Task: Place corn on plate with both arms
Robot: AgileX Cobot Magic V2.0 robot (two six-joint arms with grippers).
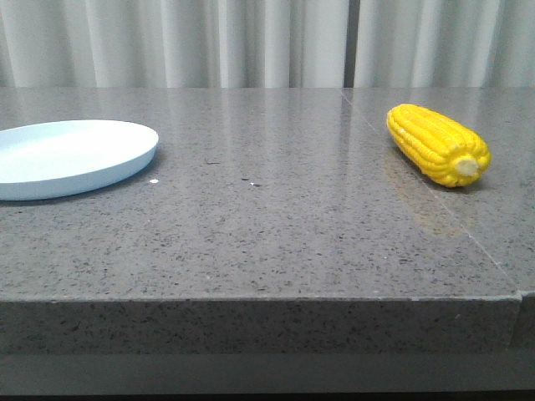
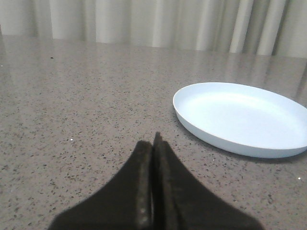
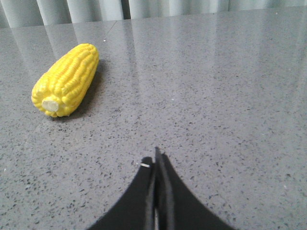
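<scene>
Yellow corn (image 3: 64, 80) lies well apart from the right fingers (image 3: 157, 160), both pairs pressed together.

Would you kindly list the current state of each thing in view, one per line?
Corn: lying on its side on the table, pale cut end toward the camera, untouched.
Plate: flat on the table, empty, far from the corn.
Left gripper: shut, holding nothing, near the plate.
Right gripper: shut, holding nothing, apart from the corn.
Table: grey speckled stone, a seam running under the corn.
</scene>
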